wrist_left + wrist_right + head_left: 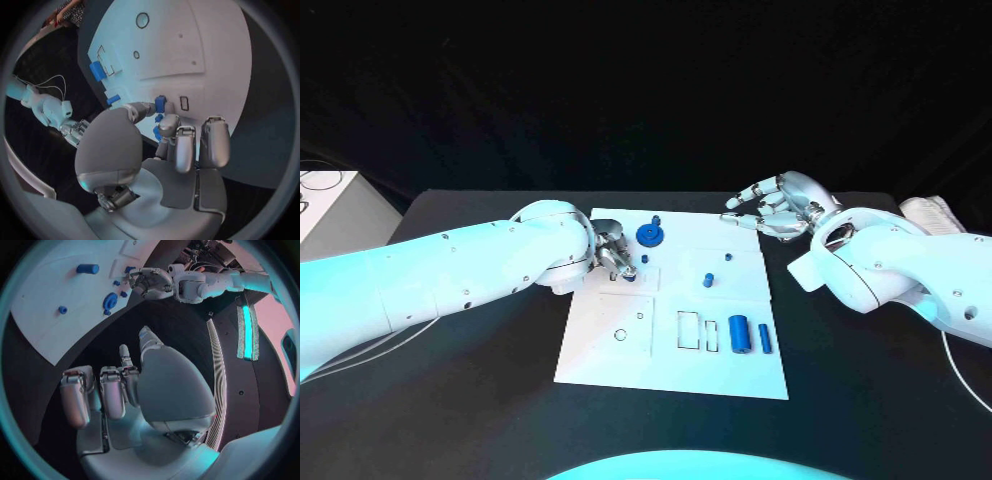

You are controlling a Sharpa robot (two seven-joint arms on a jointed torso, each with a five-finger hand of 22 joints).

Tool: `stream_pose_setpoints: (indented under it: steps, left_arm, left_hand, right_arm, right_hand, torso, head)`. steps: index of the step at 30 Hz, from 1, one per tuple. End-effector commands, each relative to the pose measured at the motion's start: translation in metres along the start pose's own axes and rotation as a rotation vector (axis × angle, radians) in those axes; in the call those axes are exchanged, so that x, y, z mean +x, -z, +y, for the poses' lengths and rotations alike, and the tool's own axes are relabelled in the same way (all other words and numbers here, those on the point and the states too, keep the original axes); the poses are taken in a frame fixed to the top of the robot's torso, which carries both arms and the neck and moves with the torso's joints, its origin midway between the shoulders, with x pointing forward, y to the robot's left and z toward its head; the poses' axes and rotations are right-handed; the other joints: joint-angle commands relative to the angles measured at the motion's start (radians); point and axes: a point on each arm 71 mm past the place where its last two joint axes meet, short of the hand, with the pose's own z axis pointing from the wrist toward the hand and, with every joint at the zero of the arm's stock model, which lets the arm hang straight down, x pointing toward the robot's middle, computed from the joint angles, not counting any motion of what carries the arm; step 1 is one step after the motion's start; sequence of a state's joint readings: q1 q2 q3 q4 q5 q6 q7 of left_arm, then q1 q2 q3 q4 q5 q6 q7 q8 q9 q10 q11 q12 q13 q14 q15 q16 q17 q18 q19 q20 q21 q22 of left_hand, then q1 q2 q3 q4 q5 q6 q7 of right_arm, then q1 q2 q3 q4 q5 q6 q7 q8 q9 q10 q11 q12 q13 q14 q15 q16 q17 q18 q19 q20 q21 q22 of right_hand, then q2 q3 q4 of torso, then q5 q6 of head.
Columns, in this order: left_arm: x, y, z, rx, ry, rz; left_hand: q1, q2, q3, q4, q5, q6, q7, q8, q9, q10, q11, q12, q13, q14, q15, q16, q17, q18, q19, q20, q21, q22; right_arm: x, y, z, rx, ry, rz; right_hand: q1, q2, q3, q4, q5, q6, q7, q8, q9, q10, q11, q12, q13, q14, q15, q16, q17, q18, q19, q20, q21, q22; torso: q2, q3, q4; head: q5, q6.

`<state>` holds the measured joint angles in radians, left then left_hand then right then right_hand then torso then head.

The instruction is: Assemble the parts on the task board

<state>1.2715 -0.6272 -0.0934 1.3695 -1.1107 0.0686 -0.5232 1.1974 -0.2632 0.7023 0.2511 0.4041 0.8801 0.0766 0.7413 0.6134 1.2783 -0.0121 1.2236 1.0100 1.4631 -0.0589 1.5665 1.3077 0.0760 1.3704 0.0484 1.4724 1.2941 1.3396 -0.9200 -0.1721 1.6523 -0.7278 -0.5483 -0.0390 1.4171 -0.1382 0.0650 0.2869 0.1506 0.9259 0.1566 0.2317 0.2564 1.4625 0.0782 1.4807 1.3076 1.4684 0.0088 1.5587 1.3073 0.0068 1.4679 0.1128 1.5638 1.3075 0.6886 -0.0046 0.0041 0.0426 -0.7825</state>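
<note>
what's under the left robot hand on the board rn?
The left robot hand is over the task board, pinching a small blue part at its fingertips. A small rectangular outline lies beside it. The palm hides whatever lies directly beneath it.

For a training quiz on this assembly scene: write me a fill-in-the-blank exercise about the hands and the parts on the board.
1. The left hand pinches a small ____ part over the task board.
2. The right hand hovers beside the board and holds ____.
3. The two long blue cylinders lie on the board's ____ edge, closest to the robot.
4. The round blue disc part lies nearer the ____ hand.

Missing words: blue; nothing; near; left
</note>
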Motion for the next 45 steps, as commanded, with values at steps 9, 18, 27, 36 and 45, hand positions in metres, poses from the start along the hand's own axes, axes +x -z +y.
stream_pose_setpoints:
  steps: [9,18,27,36,45]
  left_arm:
    - [0.0038,-0.0016,-0.0015,-0.002,-0.023,0.035]
    - [0.007,-0.0038,-0.0037,-0.003,-0.033,0.061]
    - [0.0084,-0.0054,-0.0032,-0.007,-0.03,0.071]
    - [0.0076,-0.0065,-0.0031,-0.009,-0.023,0.062]
    - [0.0061,-0.0078,-0.0015,-0.014,-0.019,0.054]
  left_hand:
    - [0.001,0.005,0.205,-0.209,0.006,0.018,-0.013,0.007,0.103,0.009,0.001,0.003,0.0,0.108,-0.007,0.004,0.263,-0.016,0.008,0.0,0.007,0.001]
    - [-0.003,0.005,0.203,-0.208,0.007,0.019,-0.013,0.006,0.104,0.01,0.001,0.003,0.001,0.108,-0.007,0.004,0.263,-0.016,0.009,-0.001,0.007,0.003]
    - [-0.028,0.009,0.187,-0.198,0.006,0.023,-0.018,0.008,0.11,0.025,-0.002,0.013,0.016,0.108,-0.009,0.004,0.263,-0.018,0.014,-0.002,0.009,0.011]
    - [-0.062,0.024,0.158,-0.177,-0.003,0.027,-0.028,0.011,0.121,0.037,-0.01,0.017,0.026,0.108,-0.014,0.004,0.263,-0.019,0.019,-0.006,0.009,0.016]
    - [-0.117,0.052,0.005,-0.105,-0.027,0.04,-0.041,-0.005,0.127,0.038,-0.019,0.015,0.034,0.108,-0.023,0.004,0.263,-0.02,0.021,-0.015,0.004,0.017]
  right_arm:
    - [0.0015,0.0004,0.0011,-0.013,0.004,0.015]
    - [0.0017,0.0006,0.0013,-0.014,0.004,0.016]
    - [0.0016,0.0006,0.0013,-0.014,0.004,0.016]
    - [0.0017,0.0006,0.0015,-0.016,0.004,0.016]
    - [0.0015,0.0008,0.0014,-0.016,0.002,0.016]
  right_hand:
    - [-0.008,0.0,-0.002,0.002,0.003,-0.008,0.0,0.004,0.001,0.014,-0.003,-0.006,0.174,0.094,-0.008,-0.004,0.231,-0.004,0.097,-0.008,-0.005,0.256]
    - [-0.013,0.0,-0.003,0.001,0.004,-0.011,0.0,0.006,0.001,0.016,-0.004,-0.005,0.175,0.094,-0.008,-0.004,0.232,-0.004,0.098,-0.008,-0.004,0.256]
    - [-0.013,0.0,-0.003,0.001,0.004,-0.011,0.0,0.006,0.001,0.016,-0.004,-0.005,0.175,0.094,-0.008,-0.004,0.232,-0.004,0.098,-0.008,-0.004,0.256]
    - [-0.013,0.0,-0.003,0.001,0.004,-0.011,0.0,0.006,0.001,0.016,-0.004,-0.005,0.175,0.094,-0.008,-0.004,0.232,-0.004,0.098,-0.008,-0.004,0.256]
    - [-0.014,0.001,-0.003,0.0,0.004,-0.012,0.0,0.007,0.001,0.014,-0.004,-0.007,0.174,0.093,-0.008,-0.005,0.23,-0.003,0.097,-0.009,-0.006,0.255]
  torso:
    - [0.0,0.0004,-0.0004]
    - [0.001,0.0007,-0.0011]
    - [0.0,0.0011,-0.0003]
    - [0.0,0.0007,-0.0004]
    - [-0.001,0.0006,0.0002]
  head:
    - [0.001,-0.002]
    - [0.0,-0.007]
    - [-0.001,-0.01]
    - [-0.002,-0.009]
    - [-0.003,-0.01]
